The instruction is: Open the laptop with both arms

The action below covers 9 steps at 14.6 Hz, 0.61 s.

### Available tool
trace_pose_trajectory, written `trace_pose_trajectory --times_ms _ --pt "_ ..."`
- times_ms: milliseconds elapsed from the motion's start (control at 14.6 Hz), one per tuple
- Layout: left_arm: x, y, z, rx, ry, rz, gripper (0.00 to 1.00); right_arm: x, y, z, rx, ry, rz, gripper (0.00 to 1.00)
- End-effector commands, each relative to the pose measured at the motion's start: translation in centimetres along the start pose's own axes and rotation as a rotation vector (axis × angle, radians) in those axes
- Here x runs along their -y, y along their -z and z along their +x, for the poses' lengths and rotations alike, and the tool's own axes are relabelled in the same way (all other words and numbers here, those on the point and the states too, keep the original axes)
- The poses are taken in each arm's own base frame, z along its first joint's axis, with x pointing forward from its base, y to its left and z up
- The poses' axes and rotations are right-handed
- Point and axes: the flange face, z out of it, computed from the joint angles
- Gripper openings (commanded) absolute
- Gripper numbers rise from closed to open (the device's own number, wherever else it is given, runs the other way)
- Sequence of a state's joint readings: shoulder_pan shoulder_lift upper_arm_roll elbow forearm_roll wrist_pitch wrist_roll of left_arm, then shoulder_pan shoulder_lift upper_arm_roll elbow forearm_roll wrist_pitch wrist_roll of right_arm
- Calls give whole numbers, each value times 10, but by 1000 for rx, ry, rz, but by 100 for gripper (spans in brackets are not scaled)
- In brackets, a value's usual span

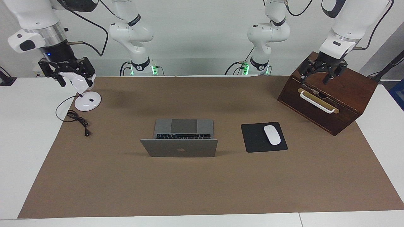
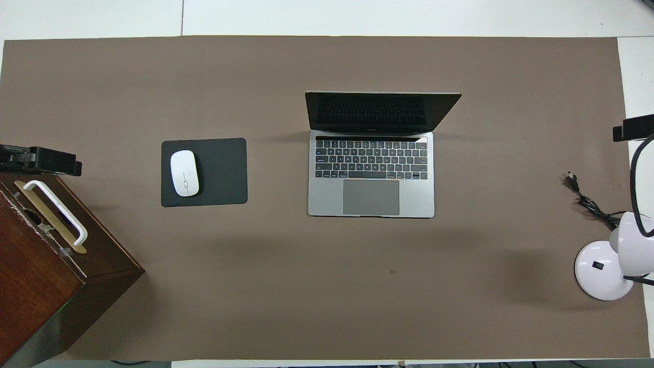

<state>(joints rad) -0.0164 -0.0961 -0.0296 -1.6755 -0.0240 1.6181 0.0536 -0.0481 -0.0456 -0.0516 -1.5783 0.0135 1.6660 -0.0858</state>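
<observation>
Silver laptop point(image 1: 179, 138) sits open mid-bench on brown paper point(image 1: 202, 183), lid up, keyboard toward the robots. Right tool point(image 1: 68, 75) hangs over the white lamp point(image 1: 86, 94) at the right arm's end, well apart from the laptop, fingers spread w/ nothing held. Black mouse pad point(image 1: 257, 138) w/ white mouse point(image 1: 272, 134) lies beside the laptop. Left tool point(image 1: 322, 74) is over the wooden box point(image 1: 328, 101) at the left arm's end, fingers apart, empty, also well clear of the laptop.
</observation>
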Motion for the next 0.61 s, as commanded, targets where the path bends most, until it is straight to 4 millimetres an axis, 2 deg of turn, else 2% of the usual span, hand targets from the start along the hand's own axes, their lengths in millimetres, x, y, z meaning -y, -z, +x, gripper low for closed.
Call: trace_pose_trajectory --times_ms 0,547 --pt "3 1 -3 -6 16 22 100 -4 5 -5 20 19 16 100" --pt "2 -4 -5 -2 15 10 100 -3 0 -14 76 17 13 100"
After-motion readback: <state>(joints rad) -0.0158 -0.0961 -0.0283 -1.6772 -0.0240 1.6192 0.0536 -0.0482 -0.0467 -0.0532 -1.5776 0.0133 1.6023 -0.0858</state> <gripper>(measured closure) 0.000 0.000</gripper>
